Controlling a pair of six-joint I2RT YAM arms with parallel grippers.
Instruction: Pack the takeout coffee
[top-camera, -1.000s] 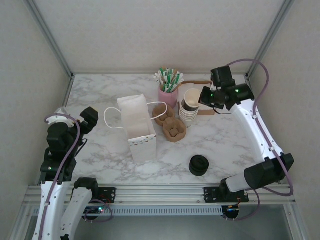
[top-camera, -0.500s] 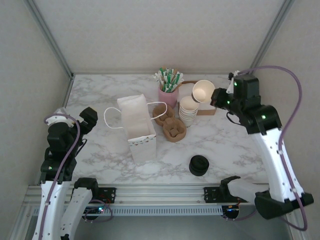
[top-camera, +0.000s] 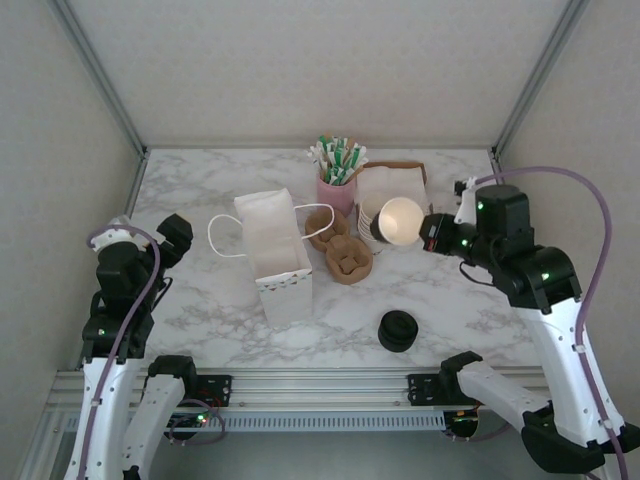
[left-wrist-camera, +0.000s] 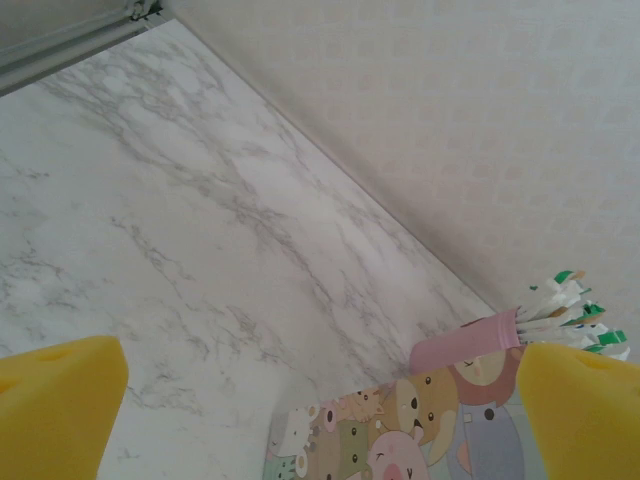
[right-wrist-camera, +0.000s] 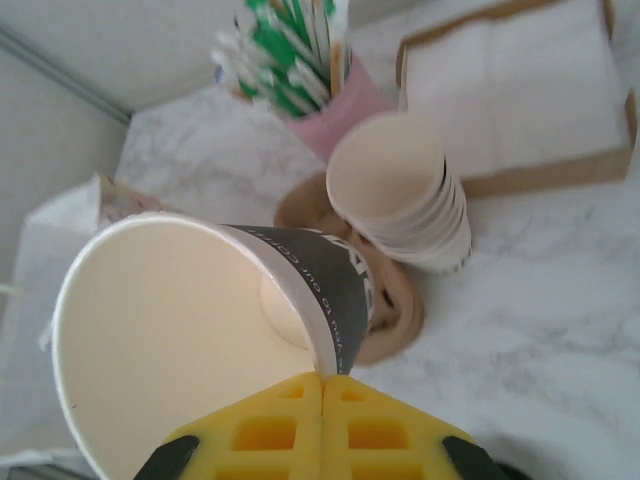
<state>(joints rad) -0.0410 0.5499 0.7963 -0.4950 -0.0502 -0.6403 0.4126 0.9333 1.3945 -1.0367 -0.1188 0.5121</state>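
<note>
Yellow pads (left-wrist-camera: 60, 410) spread wide with nothing between them mark the left pincer (top-camera: 178, 236), which sits at the left edge of the top view, its arm folded up over its base and pointed across the table (top-camera: 200, 300) toward the white paper bag (top-camera: 275, 250). Just right of the bag, mid-frame, lies the takeout coffee carrier (top-camera: 341, 248), its long axis running from upper left to lower right. Right again, past the stack of cups (top-camera: 367, 215), a cream paper cup (top-camera: 401, 220) hangs tipped, mouth up toward the camera, its wall clenched in the right pincer (top-camera: 432, 236). The carrier lies left of and slightly below that pincer, near it, and well apart from the left one. The right arm, judged nearer, reaches in from the lower right, wrist turned leftward.
</note>
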